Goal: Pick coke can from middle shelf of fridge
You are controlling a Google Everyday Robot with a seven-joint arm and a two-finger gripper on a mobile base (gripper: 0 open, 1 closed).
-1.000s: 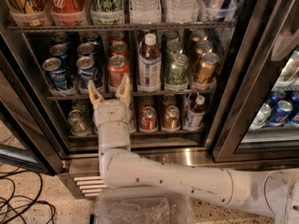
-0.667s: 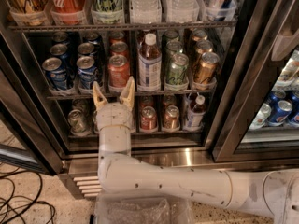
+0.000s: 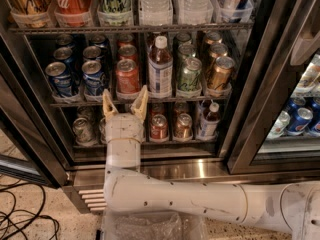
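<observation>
The coke can (image 3: pixel 128 76), red with a silver top, stands at the front of the middle shelf (image 3: pixel 135 100) of the fridge (image 3: pixel 150 164), with more red cans lined up behind it. Blue cans (image 3: pixel 92 78) stand to its left and a labelled bottle (image 3: pixel 160 68) to its right. My gripper (image 3: pixel 125 103) is open, its two tan fingers pointing up just below the coke can, at the shelf's front edge. The fingertips straddle the can's base line and touch nothing. The white arm (image 3: pixel 170 199) runs in from the lower right.
Green cans (image 3: pixel 189 74) and gold cans (image 3: pixel 219 73) fill the shelf's right side. The lower shelf holds silver cans (image 3: pixel 82 129) and red cans (image 3: pixel 159 126). A glass door frame (image 3: pixel 260 84) stands to the right, black cables (image 3: pixel 25 219) lie on the floor at left.
The gripper has shifted to the right and slightly back, from below the coke can's left side to directly below the coke can. Its fingers stay spread.
</observation>
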